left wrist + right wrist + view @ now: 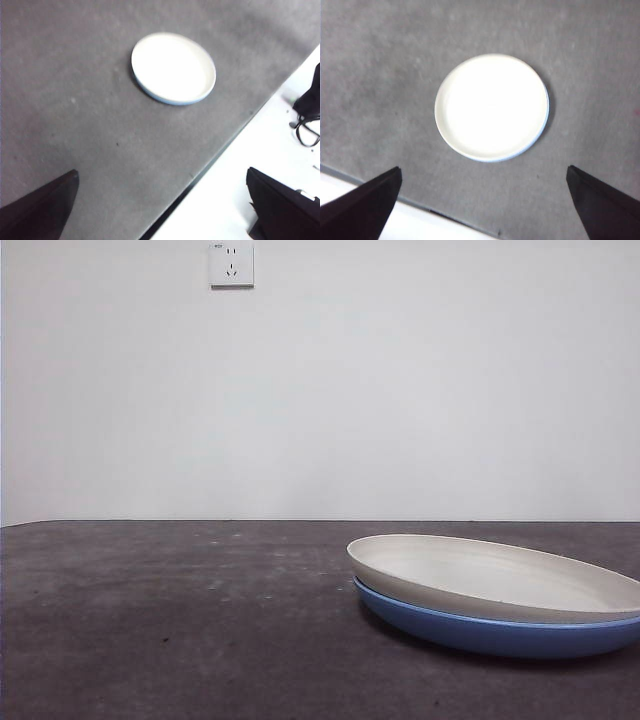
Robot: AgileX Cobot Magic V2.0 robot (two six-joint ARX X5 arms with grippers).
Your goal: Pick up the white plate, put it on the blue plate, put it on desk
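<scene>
white plate (pixel 500 575) on blue plate (pixel 490 632), on desk (pixel 180 620)

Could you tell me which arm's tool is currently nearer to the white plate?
Right, probably. The right tool hangs open above the white plate, which looks larger and centred; the left tool, also open, views it smaller and off to one side.

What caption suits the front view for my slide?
White plate stacked on the blue plate on the desk.

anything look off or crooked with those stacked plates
Slightly. The white plate sits nested in the blue plate but shifted a bit off centre, so blue rim shows on one side only. Nothing is spilled or broken, and both claws hang open, well clear.
</scene>
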